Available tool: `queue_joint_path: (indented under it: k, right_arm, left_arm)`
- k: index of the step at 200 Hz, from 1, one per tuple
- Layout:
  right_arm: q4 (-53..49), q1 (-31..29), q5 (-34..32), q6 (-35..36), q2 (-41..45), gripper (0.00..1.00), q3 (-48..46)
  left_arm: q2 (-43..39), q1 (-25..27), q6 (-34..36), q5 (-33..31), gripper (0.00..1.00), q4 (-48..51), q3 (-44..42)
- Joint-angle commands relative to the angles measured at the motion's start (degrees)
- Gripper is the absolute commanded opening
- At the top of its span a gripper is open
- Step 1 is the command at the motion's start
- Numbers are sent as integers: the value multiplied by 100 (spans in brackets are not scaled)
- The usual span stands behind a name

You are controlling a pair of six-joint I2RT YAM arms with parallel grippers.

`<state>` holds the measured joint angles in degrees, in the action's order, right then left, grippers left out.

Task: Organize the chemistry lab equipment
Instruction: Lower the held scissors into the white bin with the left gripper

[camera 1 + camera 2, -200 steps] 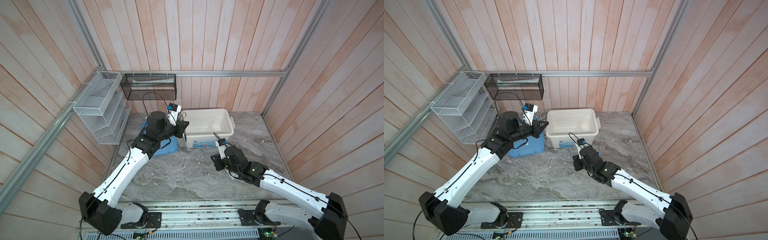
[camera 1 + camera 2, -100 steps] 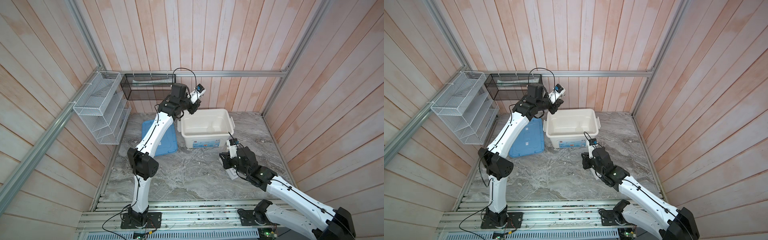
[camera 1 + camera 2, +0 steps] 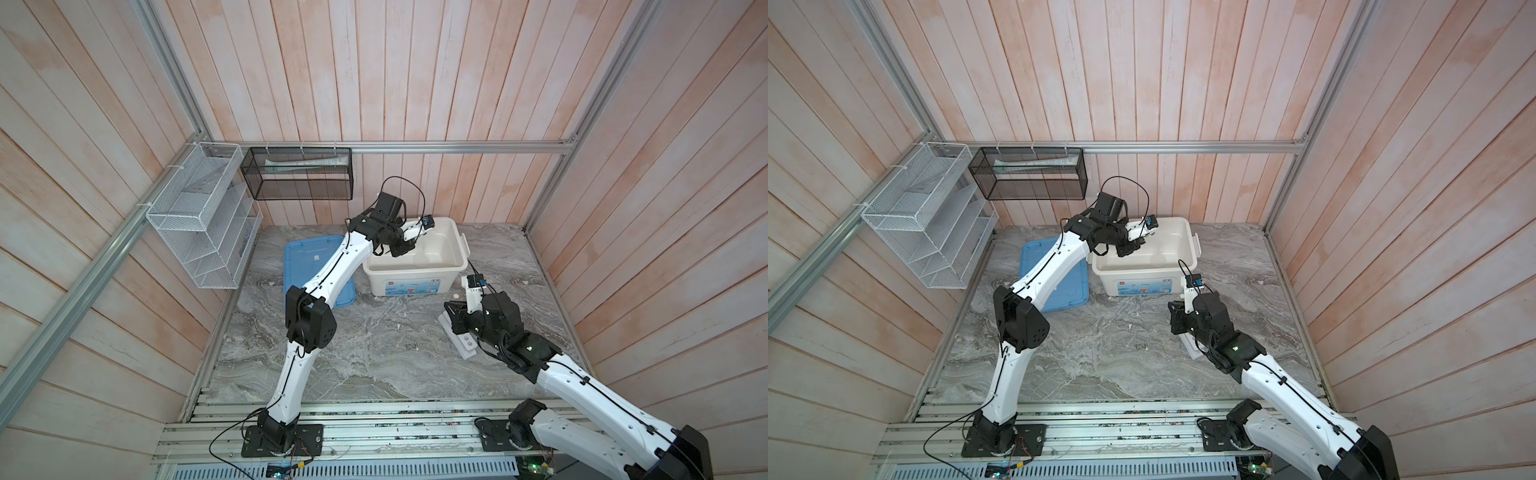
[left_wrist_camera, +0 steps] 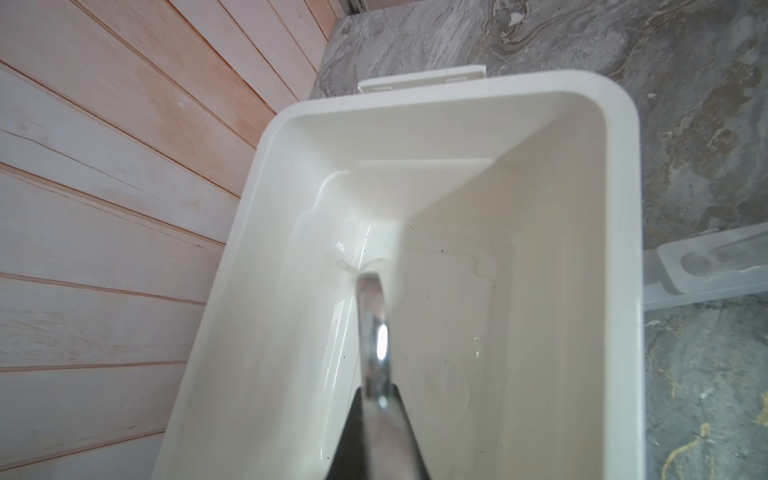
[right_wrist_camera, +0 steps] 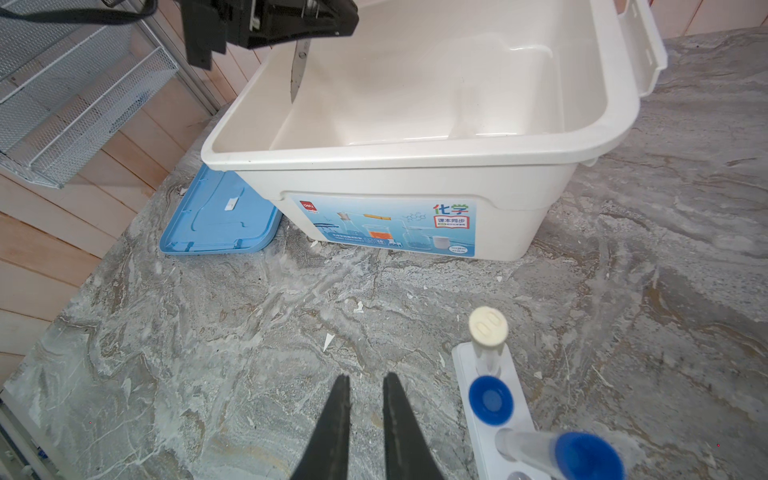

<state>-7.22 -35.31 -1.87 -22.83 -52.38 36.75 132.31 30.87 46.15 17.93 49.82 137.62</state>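
Observation:
Small steel scissors (image 5: 297, 70) hang point-down over the left part of the white bin (image 3: 415, 286), with my left gripper (image 3: 401, 249) shut on them. In the left wrist view the scissors (image 4: 374, 324) show as a shiny steel bar rising from the gripper (image 4: 376, 388). The white rack (image 5: 519, 419) lies on the table in front of the bin's right end. It holds a white-capped tube (image 5: 488, 330), an upright blue-capped tube (image 5: 490, 401) and a tilted blue-capped tube (image 5: 588, 457). My right gripper (image 5: 365, 382) hovers just left of the rack (image 3: 463, 343), slightly open and holding nothing.
A blue lid (image 3: 307, 257) lies flat to the left of the bin. A white wire-mesh rack (image 3: 199, 220) hangs on the left wall and a black mesh rack (image 3: 299, 178) on the back wall. A faint round outline (image 4: 444, 386) marks the bin's floor.
My left arm has swung from the back wall down over the bin, carrying the scissors. My right gripper has pulled back to the right beside the rack, and its jaws have narrowed a little.

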Motion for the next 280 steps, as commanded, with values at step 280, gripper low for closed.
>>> queue_joint_path:
  k: [280]
  right_arm:
    - [1299, 976, 1378, -13, -1137, 17, -485]
  left_arm:
    - [882, 127, 999, -137, 0, -457, -997]
